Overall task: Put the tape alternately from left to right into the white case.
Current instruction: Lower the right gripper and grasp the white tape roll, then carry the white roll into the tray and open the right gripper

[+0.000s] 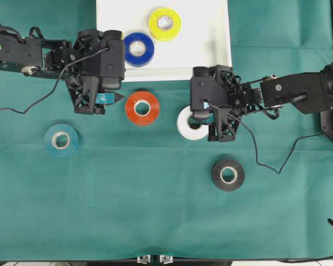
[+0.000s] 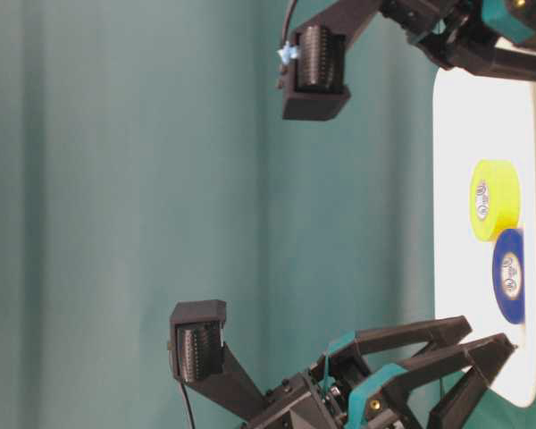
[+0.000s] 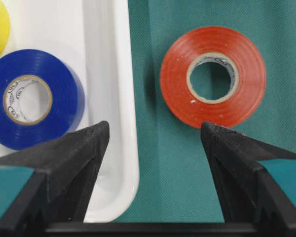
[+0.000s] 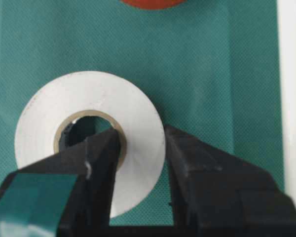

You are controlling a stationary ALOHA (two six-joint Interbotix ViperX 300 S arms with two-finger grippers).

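Observation:
The white case [image 1: 211,33] lies at the back and holds a blue tape roll [image 1: 139,49] and a yellow one [image 1: 165,24]. On the green cloth lie red-orange [image 1: 142,108], white [image 1: 187,126], teal [image 1: 61,140] and black [image 1: 228,174] rolls. My right gripper [image 4: 142,136] is shut on the white roll [image 4: 89,98], one finger inside its core and the other against its outer wall. My left gripper [image 3: 155,131] is open and empty. It hovers by the case's near corner [image 3: 123,148], just short of the red-orange roll [image 3: 213,76].
The black roll lies alone toward the front right, and the teal roll alone at the left. A cable [image 1: 266,160] loops over the cloth right of the black roll. The case's near rim [image 1: 166,73] runs just behind both grippers.

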